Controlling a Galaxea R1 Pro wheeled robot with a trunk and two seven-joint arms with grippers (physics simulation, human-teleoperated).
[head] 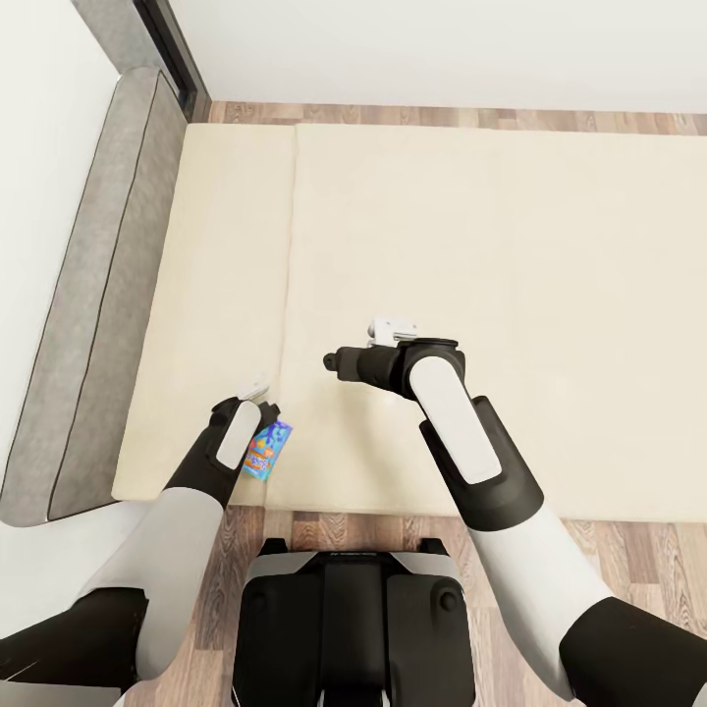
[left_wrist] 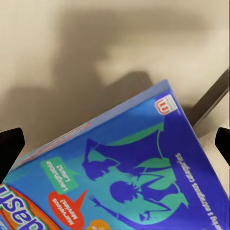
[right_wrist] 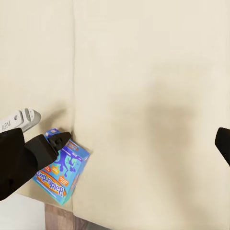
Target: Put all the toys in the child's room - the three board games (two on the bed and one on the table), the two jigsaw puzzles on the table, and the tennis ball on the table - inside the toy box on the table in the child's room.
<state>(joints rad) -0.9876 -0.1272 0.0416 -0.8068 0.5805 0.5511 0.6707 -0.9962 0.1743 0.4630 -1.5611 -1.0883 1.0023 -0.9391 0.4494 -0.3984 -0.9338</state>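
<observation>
Board game in a small blue box (head: 268,451) was seen lying flat near the front edge of the bed (head: 471,245), beside the lengthwise seam. The left gripper (left_wrist: 115,143) was poised directly above it, jaws spread wide, nothing yet held. The right gripper (right_wrist: 115,143) was held over bare mattress, jaws likewise wide. Pickup seemed in hand; lowering and closing across the box's edges would be required next.

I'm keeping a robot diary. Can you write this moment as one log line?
place: bed | left pincer: open over blue board game near bed's front edge | right pincer: open, empty, above mattress | step: grasp pending
</observation>
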